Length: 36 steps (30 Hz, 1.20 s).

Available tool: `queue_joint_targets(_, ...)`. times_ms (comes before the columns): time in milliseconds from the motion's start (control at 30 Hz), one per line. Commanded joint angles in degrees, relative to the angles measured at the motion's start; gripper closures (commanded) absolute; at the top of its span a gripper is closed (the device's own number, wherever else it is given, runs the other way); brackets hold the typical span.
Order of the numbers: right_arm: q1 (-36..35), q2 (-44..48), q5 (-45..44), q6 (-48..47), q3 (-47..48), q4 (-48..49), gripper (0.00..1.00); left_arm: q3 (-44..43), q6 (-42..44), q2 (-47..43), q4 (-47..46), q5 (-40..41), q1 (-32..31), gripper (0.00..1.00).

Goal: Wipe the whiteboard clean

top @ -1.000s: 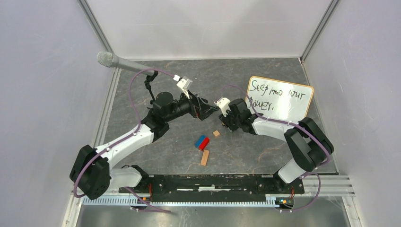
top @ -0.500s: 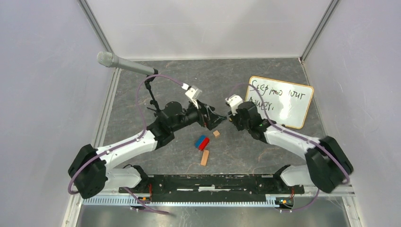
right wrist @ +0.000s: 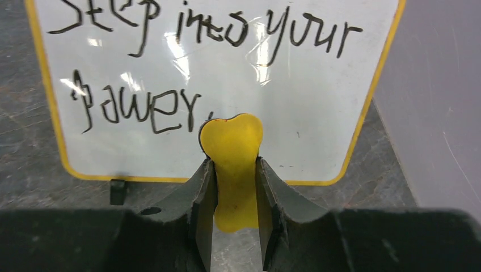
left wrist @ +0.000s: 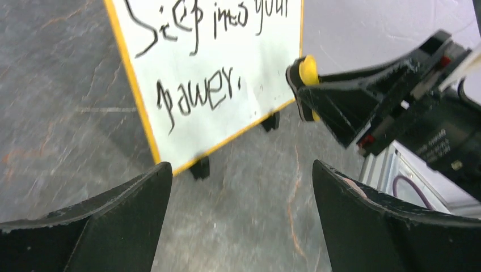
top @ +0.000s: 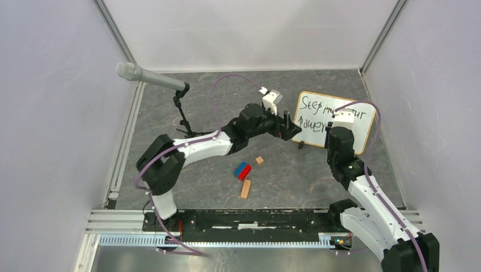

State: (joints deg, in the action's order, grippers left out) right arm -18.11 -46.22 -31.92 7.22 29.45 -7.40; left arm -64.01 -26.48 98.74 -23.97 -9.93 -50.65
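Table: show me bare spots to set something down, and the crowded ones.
Bare: the back strip between microphone and whiteboard; the near stretch between blocks and right arm. Crowded: before the whiteboard, where left gripper and right gripper, clamping a yellow pad, meet.

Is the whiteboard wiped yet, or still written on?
Still written on: the whiteboard reads "Step into your power" in full.

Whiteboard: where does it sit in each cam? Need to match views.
Top external: whiteboard at upper right, partly behind the right gripper.
Left wrist: whiteboard at upper left to centre, seen at a tilt.
Right wrist: whiteboard fills the upper frame, straight ahead.
Shared landmark: the right gripper, shut on a yellow pad near the board; the pad can't be made out from the top.
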Motion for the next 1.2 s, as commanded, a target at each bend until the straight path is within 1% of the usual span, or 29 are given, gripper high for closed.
queue_joint_targets(0,4.6,-2.1,-1.6,-0.7,0.5,3.2,0.86,-12.1,0.5,9.3,1.0,-3.3,0.0,0.03)
queue_joint_targets(67,7.0,-2.9,2.8,-1.9,0.3,6.1,0.86,-17.4,-1.1,14.1,1.8,-4.6,0.6,0.07)
queue_joint_targets(133,8.6,-2.7,4.6,-1.8,-0.3,9.7,0.86,-20.7,-2.4,17.7,1.8,-5.3,1.6,0.11)
queue_joint_targets(200,10.2,-3.1,7.9,-2.2,-0.5,13.5,0.85,-21.8,-3.1,19.8,0.3,-5.6,2.8,0.15)
queue_joint_targets(300,12.1,-5.1,11.9,-1.8,-0.5,19.1,0.85,-20.9,-4.2,21.3,-3.3,-7.0,4.8,0.23)
queue_joint_targets(367,13.1,-7.0,12.9,-0.9,-0.5,23.3,0.86,-21.5,-6.0,23.0,-4.8,-10.8,6.6,0.26)
queue_joint_targets(400,13.3,-8.0,13.3,-0.7,-0.9,26.0,0.86,-21.7,-6.6,23.7,-5.7,-12.1,7.6,0.30)
queue_joint_targets(467,13.7,-9.5,14.3,-0.5,-1.3,29.7,0.87,-21.8,-7.1,24.8,-7.6,-13.9,9.1,0.35)
queue_joint_targets(567,14.0,-11.5,14.6,-0.6,-1.6,32.1,0.88,-26.1,-7.5,28.0,-6.5,-19.5,10.6,0.38)
queue_joint_targets(667,14.0,-11.7,15.9,-1.8,-4.1,35.4,0.88,-29.2,-6.8,30.3,-6.3,-22.7,10.9,0.40)
queue_joint_targets(767,14.0,-11.4,15.4,-4.5,-5.1,35.2,0.89,-31.5,-6.9,32.5,-6.4,-24.9,11.1,0.43)
queue_joint_targets(833,14.0,-11.0,13.8,-5.3,-5.2,34.2,0.89,-33.4,-7.0,34.0,-5.6,-25.3,11.1,0.47)
queue_joint_targets(1000,14.0,-9.4,14.0,-6.0,-6.9,34.6,0.89,-35.1,-5.6,35.8,-4.5,-25.9,11.1,0.56)
queue_joint_targets(1167,13.9,-10.6,14.4,-6.2,-7.3,35.1,0.89,-37.1,-6.1,37.9,-4.8,-27.9,11.2,0.62)
